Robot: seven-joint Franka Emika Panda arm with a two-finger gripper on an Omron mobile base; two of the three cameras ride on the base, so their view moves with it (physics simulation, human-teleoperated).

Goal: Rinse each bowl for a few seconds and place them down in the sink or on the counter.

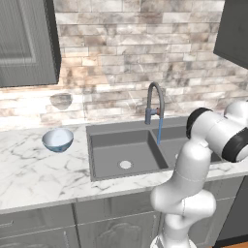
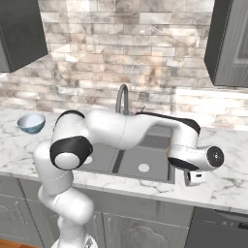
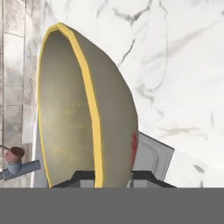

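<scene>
Olive bowl point(image 3: 83, 109): tan-olive w/ yellow rim, held on edge; rim runs top to bottom in hand view, hollow side facing left there.
Fingers point(image 3: 81, 177): pinching olive bowl's rim, one tip inside, one point(image 3: 142, 176) on outer wall; narrow gap, just the wall between.
Gripper point(image 3: 111, 177): low at bottom of hand view, clamped on bowl. In right base view the hand point(image 2: 193, 177) hangs over counter's front edge, right of sink; bowl itself can't be made out there.
Behind bowl: white marble counter point(image 3: 183, 65), a grey sink corner point(image 3: 153, 155) near the outer tip, faucet part point(image 3: 17, 164) at lower left.
Blue bowl point(image 1: 57, 139): pale blue, whitish inside, upright on counter point(image 1: 29, 174) left of sink, apart from it; also at far left in right base view point(image 2: 31, 123).
Sink point(image 1: 123, 152): dark grey, two basins, pale round drain point(image 1: 125, 164) in left one.
Faucet point(image 1: 156, 104): arched grey, behind the divider, thin water stream point(image 1: 159, 131) falling from spout.
Arm point(image 1: 193, 174): white, dark joints, reaches across sink front to the right.
</scene>
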